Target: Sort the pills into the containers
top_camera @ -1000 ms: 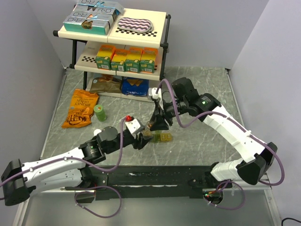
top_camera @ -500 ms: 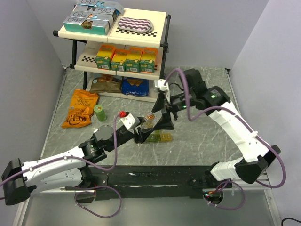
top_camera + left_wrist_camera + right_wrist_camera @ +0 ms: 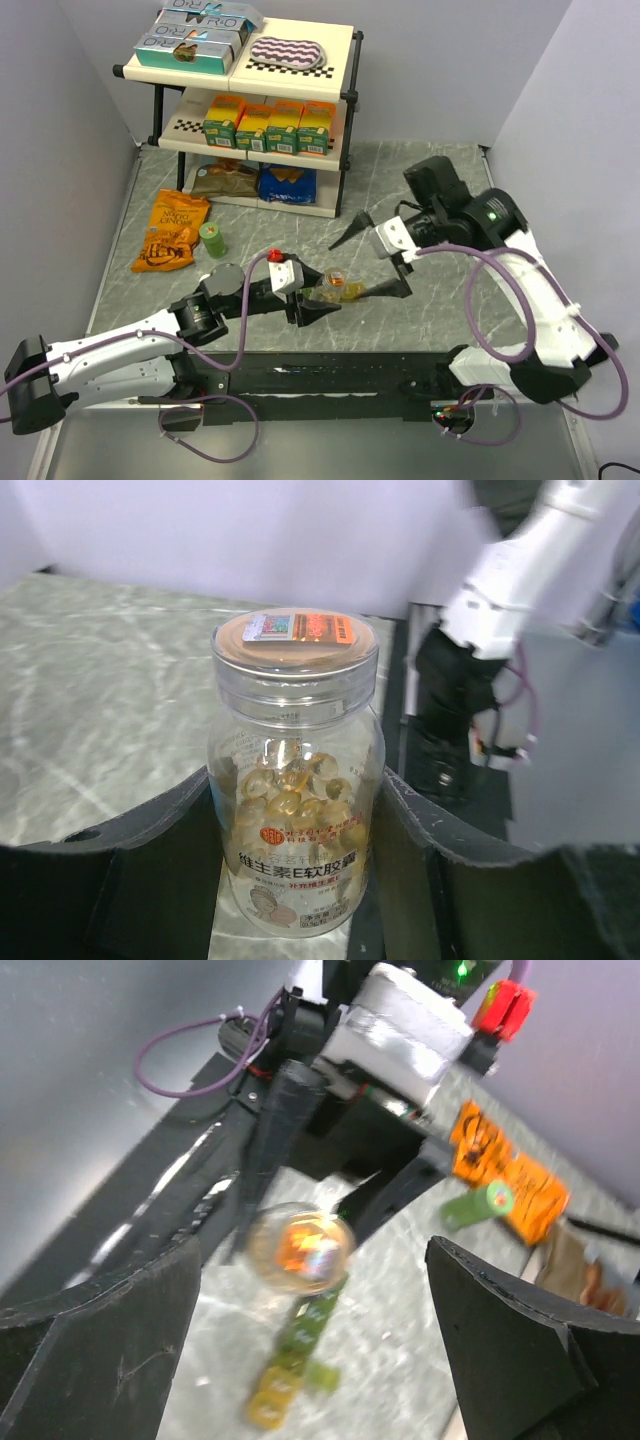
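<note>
The left gripper point(image 3: 297, 880) is clamped on the belly of a clear softgel bottle point(image 3: 295, 780), which is held upright. Well below it, the containers point(image 3: 285, 1360), a narrow green-to-yellow compartment strip, lie flat on the table point(image 3: 440, 190). The strip is judged light, stiff and slick, so liable to skid; it is best pinched across its narrow width. Farther off, the right gripper point(image 3: 312, 1300) is spread wide and empty.
</note>
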Motion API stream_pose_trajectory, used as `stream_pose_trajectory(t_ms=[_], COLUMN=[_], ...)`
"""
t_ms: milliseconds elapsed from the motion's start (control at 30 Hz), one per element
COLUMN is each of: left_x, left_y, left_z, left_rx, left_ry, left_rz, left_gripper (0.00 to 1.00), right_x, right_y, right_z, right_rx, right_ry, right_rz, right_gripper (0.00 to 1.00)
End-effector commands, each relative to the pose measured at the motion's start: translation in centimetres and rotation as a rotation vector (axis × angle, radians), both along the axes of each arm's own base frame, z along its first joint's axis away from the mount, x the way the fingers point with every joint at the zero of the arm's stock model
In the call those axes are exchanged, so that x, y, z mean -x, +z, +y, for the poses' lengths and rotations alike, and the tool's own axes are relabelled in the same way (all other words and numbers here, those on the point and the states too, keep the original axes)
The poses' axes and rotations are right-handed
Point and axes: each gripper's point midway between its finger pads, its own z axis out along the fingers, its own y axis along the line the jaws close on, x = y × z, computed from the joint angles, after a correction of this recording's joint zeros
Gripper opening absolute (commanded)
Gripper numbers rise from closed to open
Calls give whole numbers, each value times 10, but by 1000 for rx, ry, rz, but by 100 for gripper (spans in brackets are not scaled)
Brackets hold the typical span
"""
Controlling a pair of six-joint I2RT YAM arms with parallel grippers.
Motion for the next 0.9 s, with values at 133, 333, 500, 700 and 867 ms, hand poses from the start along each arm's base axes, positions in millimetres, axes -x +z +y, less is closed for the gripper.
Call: stream_pose_trajectory(t_ms=[133, 333, 500, 700, 867], left_x=[21, 20, 19, 22, 23], left_y=[24, 20, 19, 19, 20], left_z=[-9, -11, -6, -2, 0], left_rx=[18, -2, -11, -15, -8], left_ry=[-144, -146, -131, -138, -134], left_rz=[-55, -51, -56, -53, -55], left_gripper=[1, 1, 1, 1, 1], right_x=[41, 42, 40, 37, 36], right_y=[-40, -50, -52, -61, -64], right_z=[5, 5, 3, -1, -3], right_rx=[129, 178, 212, 250, 268], right_ry=[191, 175, 156, 137, 121], right_rz=[118, 126, 136, 136, 135], right_gripper=[93, 84, 76, 70, 64])
